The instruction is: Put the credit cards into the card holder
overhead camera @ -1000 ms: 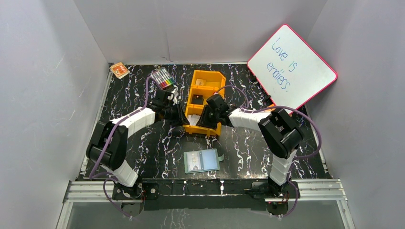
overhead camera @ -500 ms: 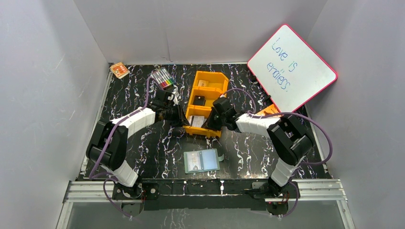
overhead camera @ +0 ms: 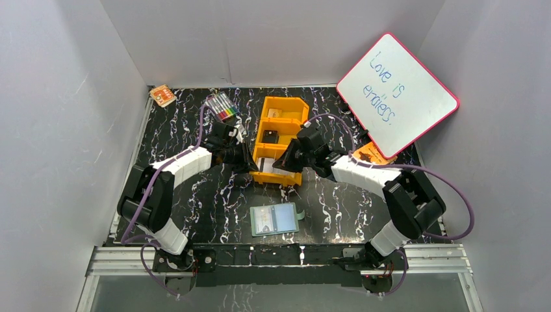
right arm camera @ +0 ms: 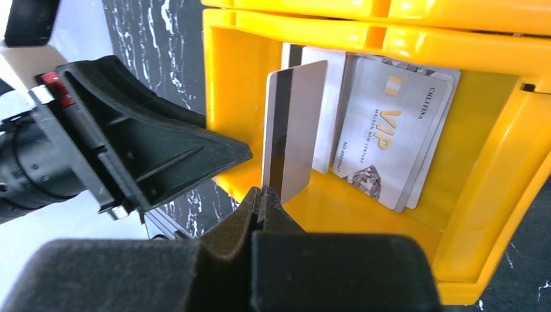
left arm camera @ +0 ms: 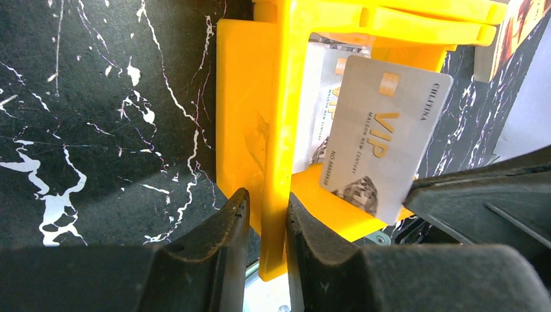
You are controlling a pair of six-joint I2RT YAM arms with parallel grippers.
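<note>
Top view, centre: orange tray [overhead camera: 289,104] with 3 compartments on the black marbled table [overhead camera: 195,195].

Left gripper [left arm camera: 265,205]: jaws narrow, 1 finger each side of the tray's near-left wall, clamped on it.

Right gripper [right arm camera: 260,195]: jaws pinched tight on the bottom edge of 1 credit card [right arm camera: 292,149]. The card stands upright over the tray's nearest compartment, with the black stripe side toward the right wrist camera. In the left wrist view the same card shows its "VIP" face.

Remaining credit cards [right arm camera: 383,140]: overlapping stack lying in that same compartment, behind the upright card; top 1 reads "VIP". Count not clear.

Card holder [overhead camera: 274,219]: lower centre of the top view, lying open and flat, well apart from the tray, untouched by either arm.

Whiteboard [overhead camera: 397,91] leans at upper right.
</note>
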